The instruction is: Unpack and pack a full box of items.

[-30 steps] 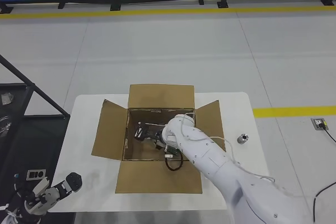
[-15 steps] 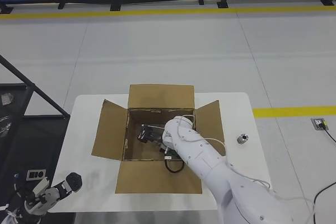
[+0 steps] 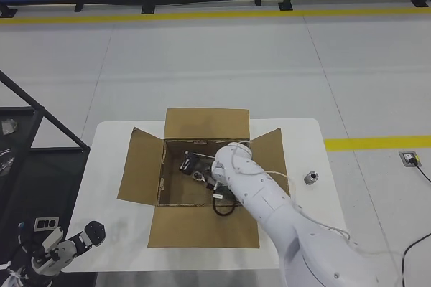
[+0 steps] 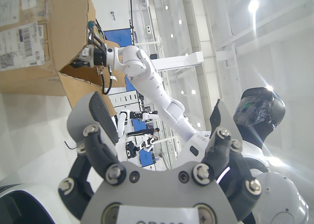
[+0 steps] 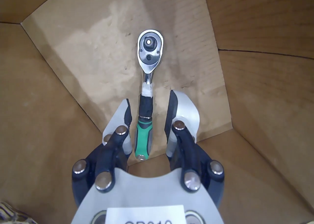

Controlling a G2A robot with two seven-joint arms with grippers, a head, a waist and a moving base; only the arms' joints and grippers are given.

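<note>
Ratchet wrench [image 5: 148,51] is laid flat on the floor of the cardboard box [image 5: 257,14], its handle set between the spread fingers of the right gripper [image 5: 150,102], likely so it can be grabbed, while the left gripper [image 4: 158,107] is held wide open outside the box.

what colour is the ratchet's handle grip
The ratchet's handle grip is green with grey, clearest in the right wrist view.

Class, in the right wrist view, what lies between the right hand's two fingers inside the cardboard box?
The ratchet wrench: its green handle lies on the cardboard box floor, between the fingers of the open right hand. The right wrist view shows this.
</note>
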